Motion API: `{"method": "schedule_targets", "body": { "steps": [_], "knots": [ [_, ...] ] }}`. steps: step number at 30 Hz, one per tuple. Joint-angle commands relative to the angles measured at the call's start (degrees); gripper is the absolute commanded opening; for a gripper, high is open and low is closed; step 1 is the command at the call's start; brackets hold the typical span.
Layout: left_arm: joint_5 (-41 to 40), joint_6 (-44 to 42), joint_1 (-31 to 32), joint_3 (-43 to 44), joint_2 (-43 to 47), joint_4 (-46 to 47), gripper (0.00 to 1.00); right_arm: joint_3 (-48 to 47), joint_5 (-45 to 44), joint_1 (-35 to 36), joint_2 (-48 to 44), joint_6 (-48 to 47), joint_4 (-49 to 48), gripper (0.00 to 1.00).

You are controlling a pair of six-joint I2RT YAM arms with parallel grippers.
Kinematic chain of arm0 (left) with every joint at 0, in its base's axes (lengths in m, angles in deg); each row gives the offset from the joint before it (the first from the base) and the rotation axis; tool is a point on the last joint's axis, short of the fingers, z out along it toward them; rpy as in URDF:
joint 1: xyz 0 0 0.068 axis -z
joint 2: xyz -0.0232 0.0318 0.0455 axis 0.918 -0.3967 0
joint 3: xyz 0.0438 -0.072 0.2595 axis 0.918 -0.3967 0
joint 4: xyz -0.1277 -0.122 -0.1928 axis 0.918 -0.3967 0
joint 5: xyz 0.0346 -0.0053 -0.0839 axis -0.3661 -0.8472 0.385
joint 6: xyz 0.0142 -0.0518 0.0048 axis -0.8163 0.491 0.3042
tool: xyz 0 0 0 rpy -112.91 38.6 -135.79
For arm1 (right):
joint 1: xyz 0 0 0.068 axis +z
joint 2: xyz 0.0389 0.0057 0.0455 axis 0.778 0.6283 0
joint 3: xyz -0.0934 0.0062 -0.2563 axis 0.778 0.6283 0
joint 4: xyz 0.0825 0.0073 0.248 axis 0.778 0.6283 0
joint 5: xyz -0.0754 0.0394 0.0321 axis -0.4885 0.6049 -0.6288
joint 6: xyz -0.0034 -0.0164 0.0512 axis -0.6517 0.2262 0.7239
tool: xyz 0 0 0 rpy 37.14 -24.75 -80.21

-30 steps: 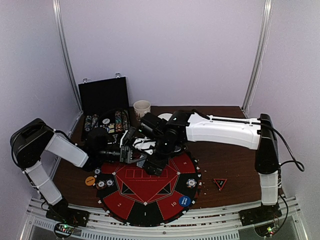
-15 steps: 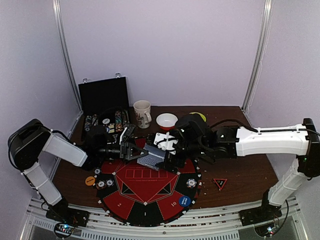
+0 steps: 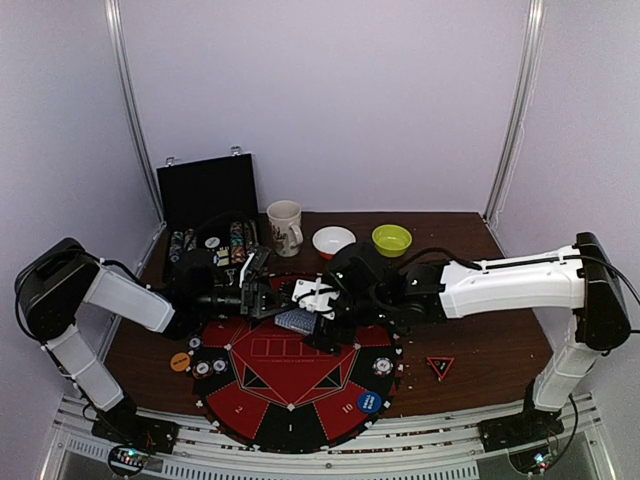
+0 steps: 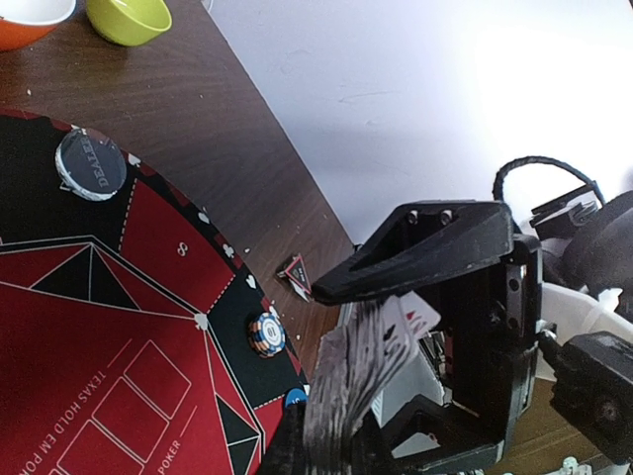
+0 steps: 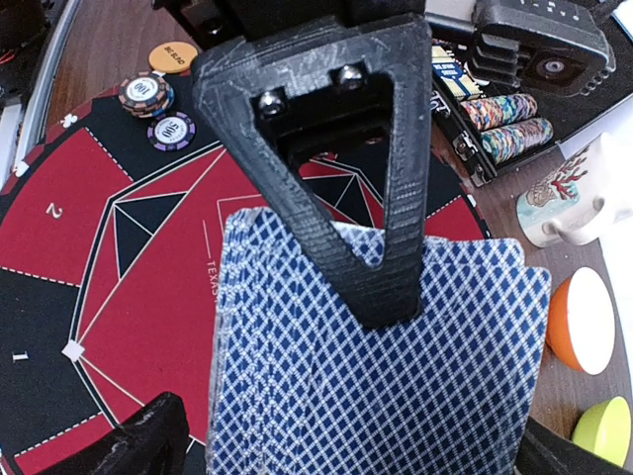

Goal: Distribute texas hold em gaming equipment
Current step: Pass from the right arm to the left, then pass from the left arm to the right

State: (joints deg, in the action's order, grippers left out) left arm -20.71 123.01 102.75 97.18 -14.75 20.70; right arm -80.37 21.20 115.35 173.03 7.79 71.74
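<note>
Right gripper (image 3: 318, 325) swung closer, fingers wide around the cards (image 5: 396, 376) my left gripper (image 3: 262, 296) squeezes; no cards dealt yet.

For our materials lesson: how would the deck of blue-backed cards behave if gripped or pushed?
The deck of cards is probably slippery: its edges sit splayed, so cards may slide apart. Thin sheets likely flex if squeezed.

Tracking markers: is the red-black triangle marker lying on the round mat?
No, the triangle marker lies on the bare table, right of the mat.
</note>
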Motion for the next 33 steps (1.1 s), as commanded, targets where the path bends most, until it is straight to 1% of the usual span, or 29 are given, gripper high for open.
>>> {"method": "schedule_targets", "body": {
  "steps": [1, 5, 11, 16, 18, 20, 21, 22, 23, 25, 29, 33],
  "knots": [
    [-0.2, -0.1, 0.0, 2.2, 1.1, 1.2, 0.0, -1.8, -1.8, 1.0, 1.0, 0.2, 2.3, 1.0],
    [-0.1, 0.1, 0.0, 2.5, 0.6, 1.2, 0.0, -2.9, -7.1, 2.9, 2.7, -0.7, 3.0, 0.98],
    [0.2, 0.1, -0.1, 2.4, 0.8, 1.4, 0.0, -3.0, -11.3, 2.9, 3.4, -0.1, 2.9, 0.96],
    [0.7, 0.8, -0.1, 2.2, 0.3, 2.2, 0.0, -3.9, -13.3, 3.0, 4.3, -0.5, 3.6, 0.9],
    [0.9, 1.1, -0.1, 2.2, 0.0, 2.7, 0.0, -4.6, -13.4, 2.9, 4.8, -0.5, 4.2, 0.85],
    [1.1, 1.2, 0.0, 2.3, 0.0, 2.8, 0.0, -4.8, -13.3, 2.9, 4.8, -0.5, 4.3, 0.78],
    [1.1, 1.1, -0.1, 2.3, 0.1, 2.8, 0.0, -4.8, -13.3, 2.9, 4.8, -0.5, 4.2, 0.76],
    [1.2, 0.9, 0.0, 2.2, 0.2, 2.8, 0.0, -4.9, -13.0, 2.9, 4.8, -0.6, 4.1, 0.71],
    [1.4, 0.9, 0.0, 2.2, 0.3, 2.9, 0.02, -4.9, -12.9, 2.9, 4.8, -0.7, 4.1, 0.67],
    [1.7, 0.6, -0.1, 2.3, 0.2, 2.6, 0.07, -5.1, -12.8, 2.9, 4.7, -0.8, 4.2, 0.64],
    [2.4, 0.4, -0.1, 2.5, 0.4, 2.5, 0.16, -5.2, -12.8, 3.0, 4.8, -1.1, 4.5, 0.62],
    [2.7, -0.4, -0.1, 2.6, 0.8, 2.2, 0.28, -5.4, -12.8, 2.9, 4.8, -1.4, 4.4, 0.62]
  ]
}}
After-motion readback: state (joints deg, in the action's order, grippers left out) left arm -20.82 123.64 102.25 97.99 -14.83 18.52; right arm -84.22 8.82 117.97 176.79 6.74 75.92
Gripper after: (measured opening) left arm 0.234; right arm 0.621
